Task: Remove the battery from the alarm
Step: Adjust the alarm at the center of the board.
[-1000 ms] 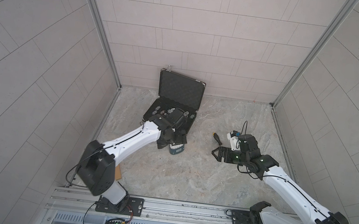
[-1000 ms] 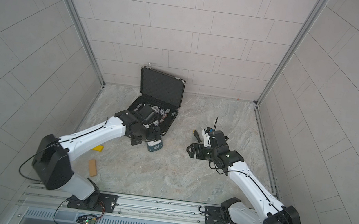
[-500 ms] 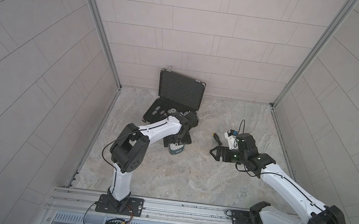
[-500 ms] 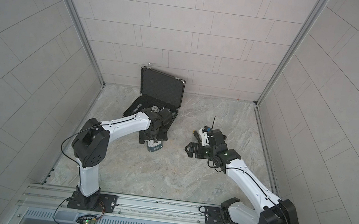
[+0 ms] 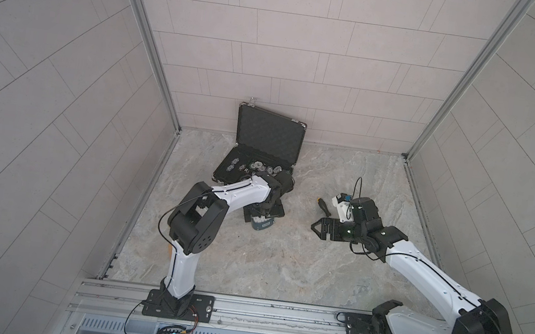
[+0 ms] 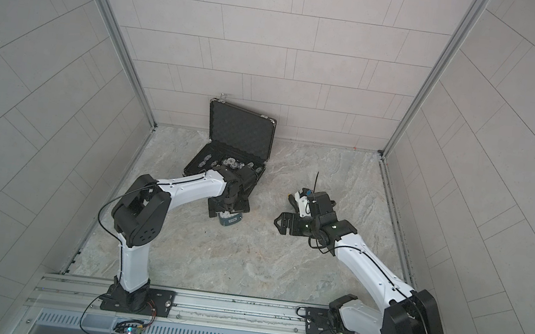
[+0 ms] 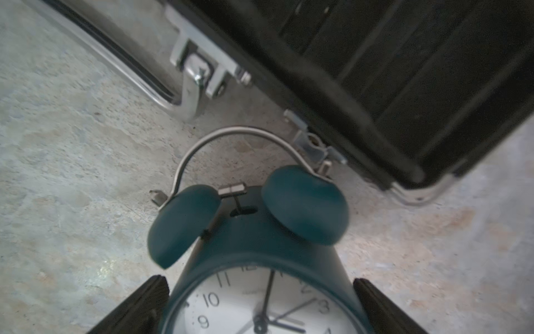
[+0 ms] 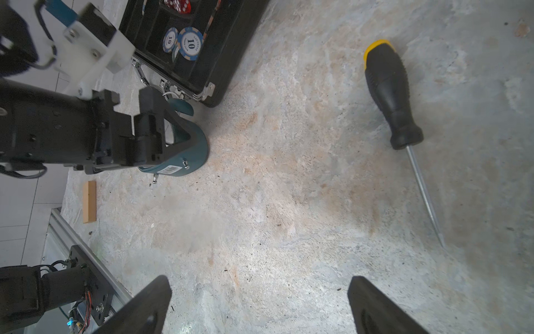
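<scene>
The teal-blue alarm (image 5: 262,225) (image 6: 231,220) lies on its back on the stone floor just in front of the case. Its white dial faces up and its twin bells (image 7: 303,202) point toward the case. My left gripper (image 7: 260,284) (image 5: 261,214) comes down over it, open wide. One finger (image 7: 150,300) stands close against each side of the alarm (image 7: 260,240), and I cannot tell whether they press on it. In the right wrist view the alarm (image 8: 187,147) shows its labelled base. My right gripper (image 8: 260,282) (image 5: 316,227) hovers open over bare floor to the right. The battery is hidden.
An open black case (image 5: 270,133) (image 6: 241,126) holding poker chips (image 8: 189,43) stands right behind the alarm, with its latches (image 7: 199,72) close by. A black-handled screwdriver (image 8: 387,95) (image 5: 427,220) lies beside my right wrist. A small wooden block (image 8: 89,201) lies near the front rail (image 5: 240,308).
My left arm's elbow has swung up and to the right while its gripper stayed over the alarm. My right gripper has drifted slightly left. The alarm has not moved.
</scene>
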